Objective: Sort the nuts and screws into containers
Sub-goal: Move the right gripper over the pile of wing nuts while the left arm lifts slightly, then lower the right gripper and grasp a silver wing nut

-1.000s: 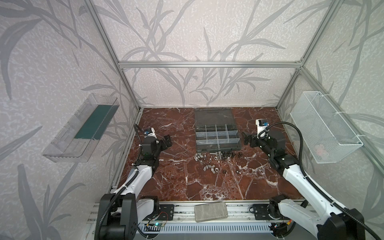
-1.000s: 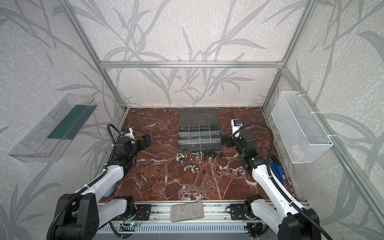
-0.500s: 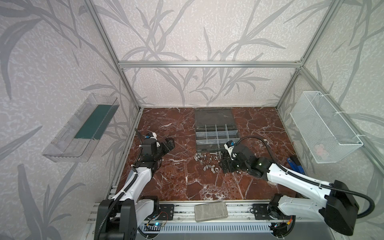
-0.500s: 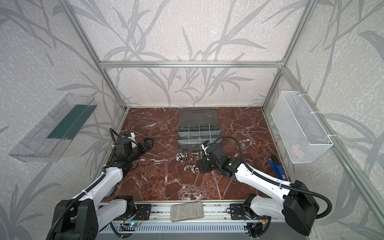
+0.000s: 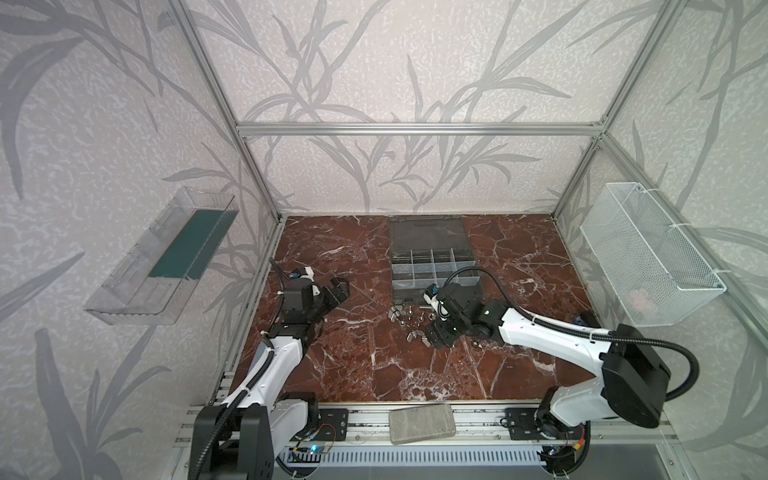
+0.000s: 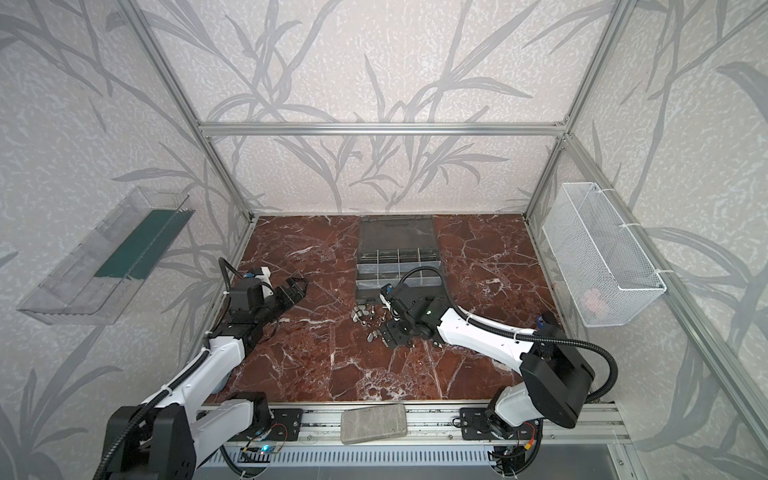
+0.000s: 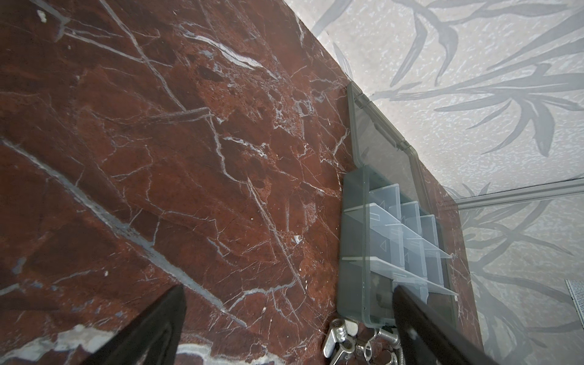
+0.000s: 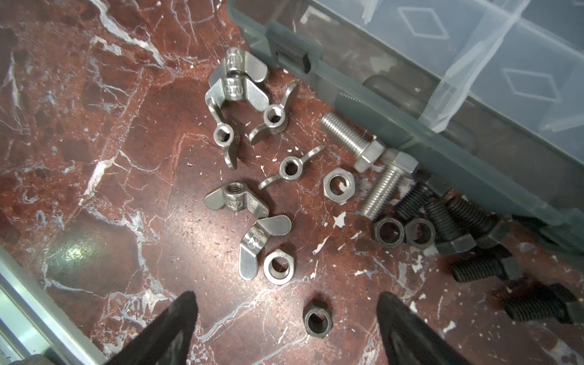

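1. reference: all places are given from the organizer case (image 5: 405, 286), which is open with its clear-walled cells (image 5: 432, 266) exposed.
2. work items: these lie loose on the marble table (image 5: 374, 365), scattered just off the case's front wall. the silver screws (image 8: 350, 139) and black screws (image 8: 455, 221) lie closest to that wall, some touching it. the wing nuts (image 8: 237, 199) lie farther out.
3. target: one black nut (image 8: 317, 319) lies flat, bore up, apart from the rest. in the right wrist view it is the piece farthest from the case wall. as a ring it has no long axis, so only its flats matter.
4. right gripper (image 8: 287, 301): fingers spread, nothing pinched. the black nut sits in the gap between them, touching neither, somewhat nearer the finger on the case side. whether the tips are down at table level cannot be told.
5. left gripper (image 5: 337, 287): spread wide, empty, well apart from the scatter, off to the side of the case's front wall.
6. judgement: the right gripper is by far the nearer. the pick calls for a straight descent and squeeze, keeping clear of the silver hex nut (image 8: 279, 267) just beyond the fingertips.
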